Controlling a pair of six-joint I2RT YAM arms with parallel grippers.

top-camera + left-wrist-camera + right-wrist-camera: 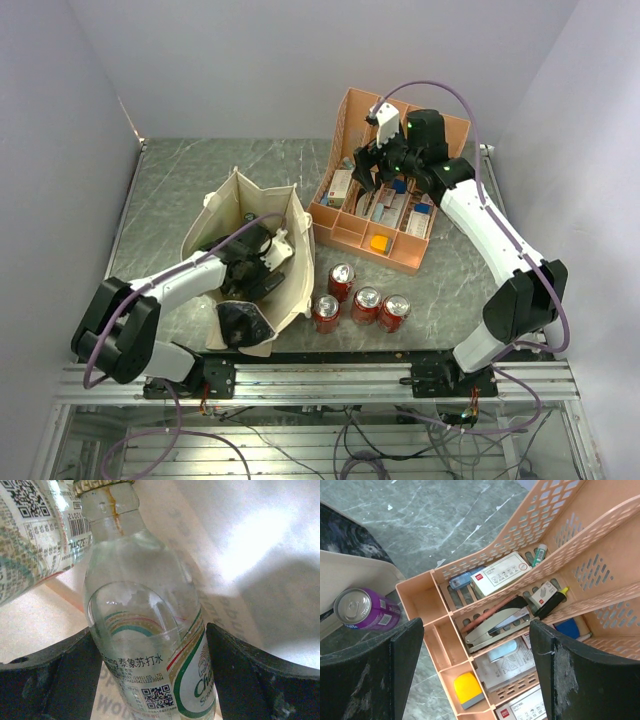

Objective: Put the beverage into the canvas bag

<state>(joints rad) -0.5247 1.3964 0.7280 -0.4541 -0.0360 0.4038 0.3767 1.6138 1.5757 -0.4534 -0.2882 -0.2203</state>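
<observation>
Over the gray marbled desk, in the overhead view, the left arm is reaching down into the cream canvas bag, which is standing open on the left side with its dark mottled end toward the arm bases. The left end effector is sitting inside the bag's mouth. The right end effector is hovering over the orange-pink organizer at the far right, and four red cans are standing upright in a loose cluster near the front edge, just right of the bag. Through the left wrist camera, the dark fingers are flanking the lower body of a clear glass soda-water bottle lying inside the bag against its pale fabric, gold crown cap pointing away. The fingers are standing wide and close against the glass, but whether they are pressing it I cannot tell. A second bottle with a barcode label is lying just beside it at upper left. Through the right wrist camera, that end effector's fingers are spreading apart with nothing between them, above compartments holding a white box, a gray stapler and a yellow block. A purple can is standing upright on the desk just beside the organizer.
</observation>
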